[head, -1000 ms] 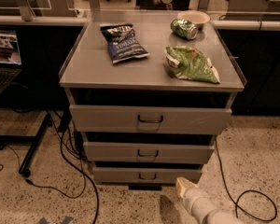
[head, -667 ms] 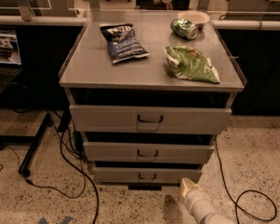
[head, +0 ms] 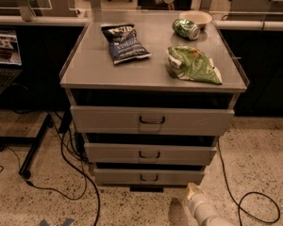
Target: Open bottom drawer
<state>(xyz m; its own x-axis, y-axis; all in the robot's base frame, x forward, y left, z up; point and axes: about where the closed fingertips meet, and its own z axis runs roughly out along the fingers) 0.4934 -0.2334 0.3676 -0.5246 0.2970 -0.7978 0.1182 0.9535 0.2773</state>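
Gripper (head: 195,191) is low at the near right, just above the floor (head: 254,164). It sits just off the right end of the bottom drawer (head: 118,176), slightly nearer than the drawer front, with no visible contact. Can't tell whether it's open or closed from this angle. White arm (head: 210,213) runs off the near edge.

Bottom drawer is the lowest and narrowest of the three fronts and looks shut. Its dark handle (head: 149,177) is at centre, well left of the gripper. Middle drawer (head: 113,152) and top drawer (head: 108,119) sit above it.

On the cabinet top (head: 94,72):
- blue chip bag (head: 125,44), far left
- green chip bag (head: 194,65), right
- green can (head: 186,28) on its side, beside a bowl (head: 197,17) at the far right

Black cables (head: 87,182) trail on the floor at left and right.
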